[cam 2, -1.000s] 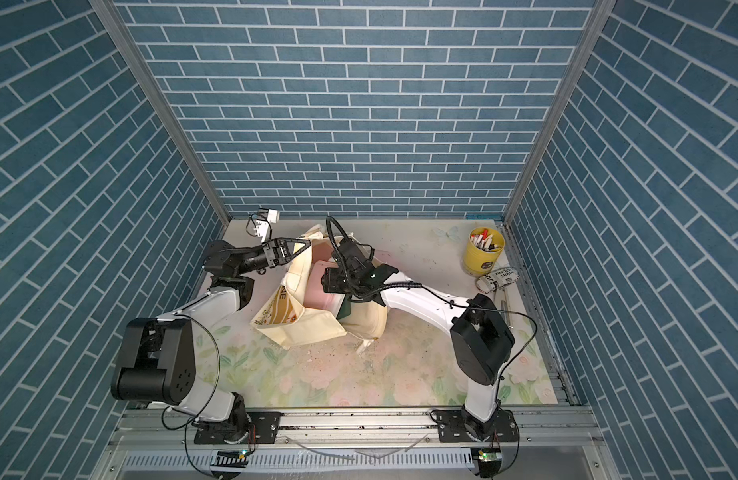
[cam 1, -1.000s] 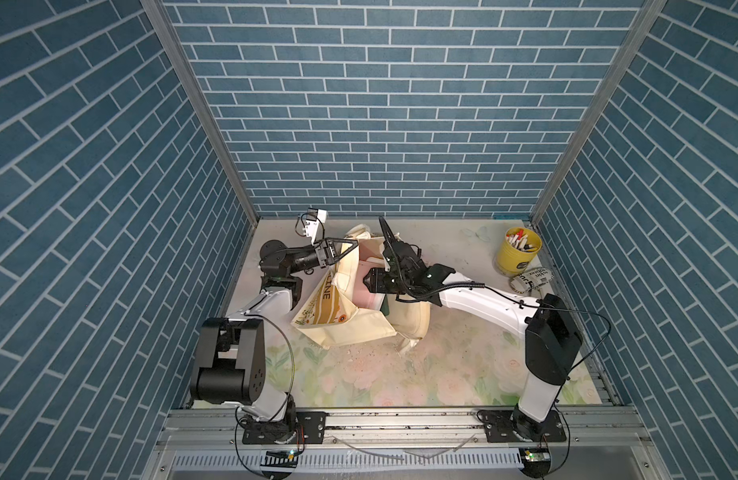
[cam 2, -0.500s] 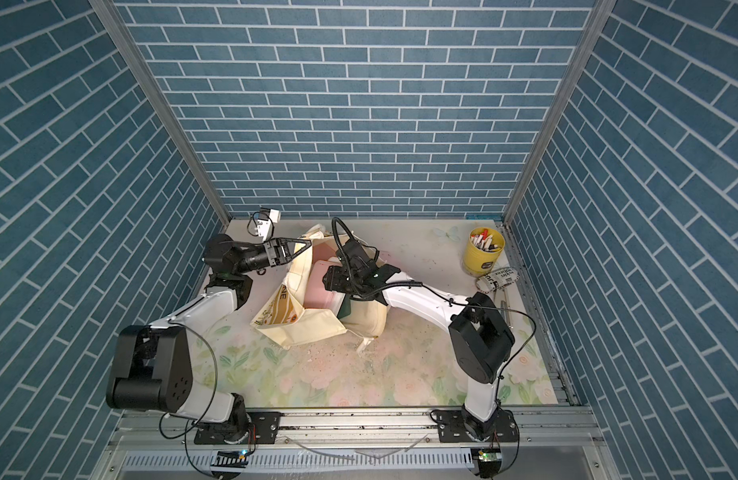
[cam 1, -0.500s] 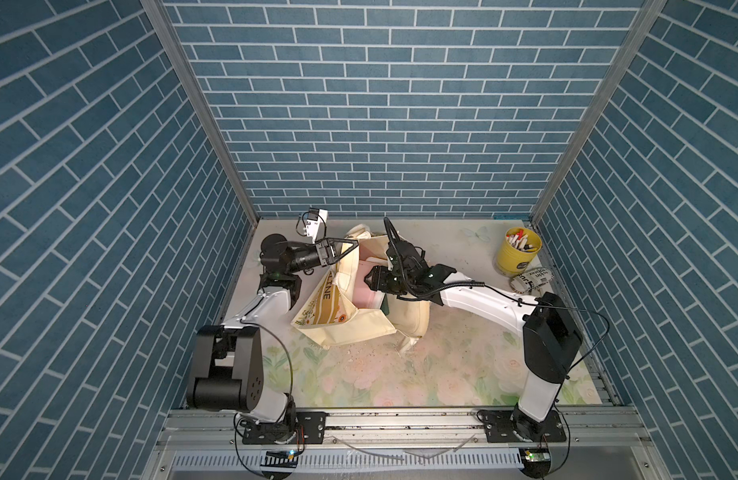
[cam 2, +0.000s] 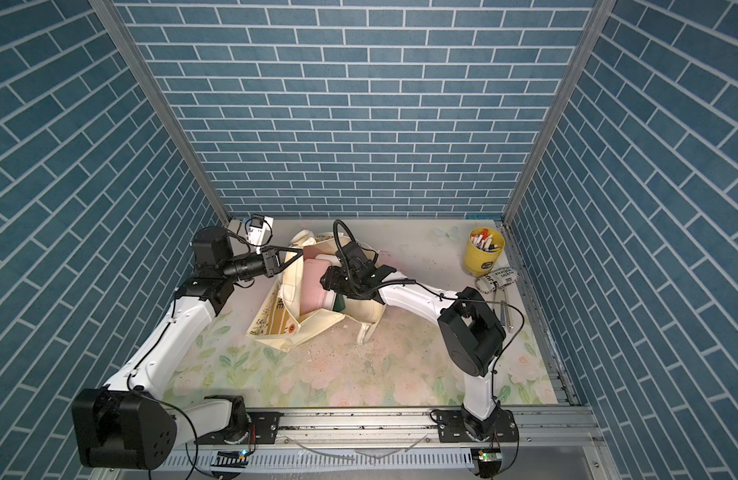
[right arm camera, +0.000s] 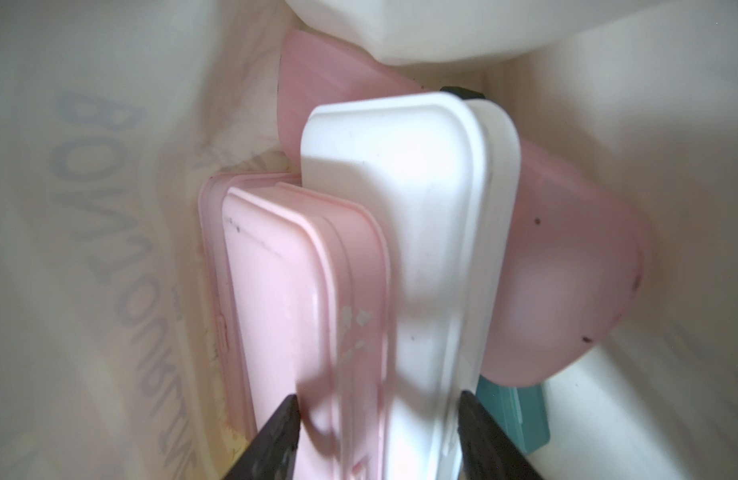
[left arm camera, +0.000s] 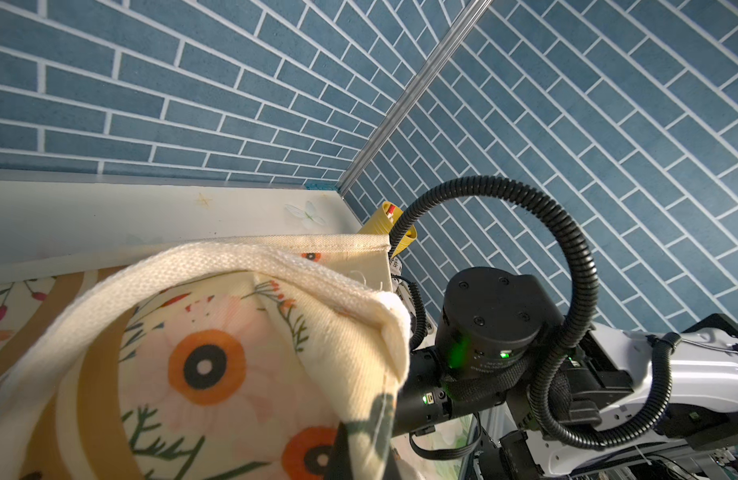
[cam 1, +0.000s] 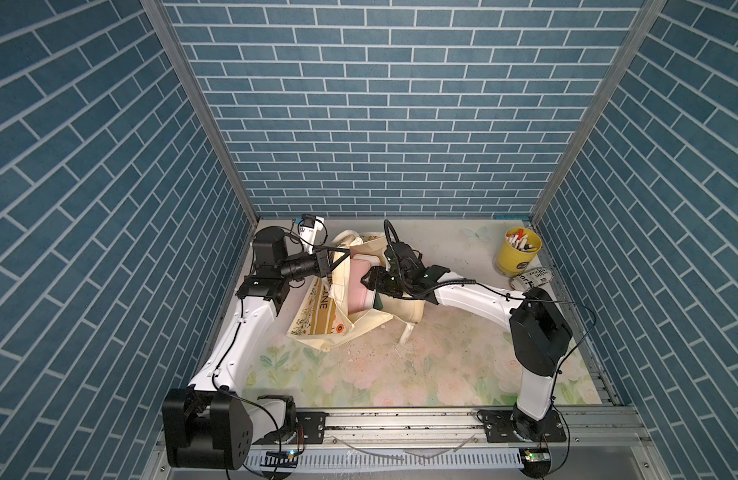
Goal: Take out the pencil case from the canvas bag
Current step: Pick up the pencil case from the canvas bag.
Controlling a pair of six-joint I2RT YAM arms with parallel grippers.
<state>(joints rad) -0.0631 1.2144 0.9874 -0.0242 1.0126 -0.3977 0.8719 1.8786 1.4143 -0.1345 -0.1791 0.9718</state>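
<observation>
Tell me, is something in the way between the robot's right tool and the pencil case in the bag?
Nothing visible. The right tool reaches into the canvas bag, jaws open at the pink case and white case standing side by side. The left tool pinches the bag's rim, so its mouth gapes.

Both top views high overhead; wrist cams close-up at canvas bag point(left arm camera: 234, 332)

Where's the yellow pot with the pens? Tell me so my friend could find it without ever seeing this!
Find the flowery table and go to its far corner on the robot's right, where two blue brick walls meet. The yellow pot stands upright there, full of pens. Beside it lies a white roll with black letters; the pot is the bright yellow one.
</observation>
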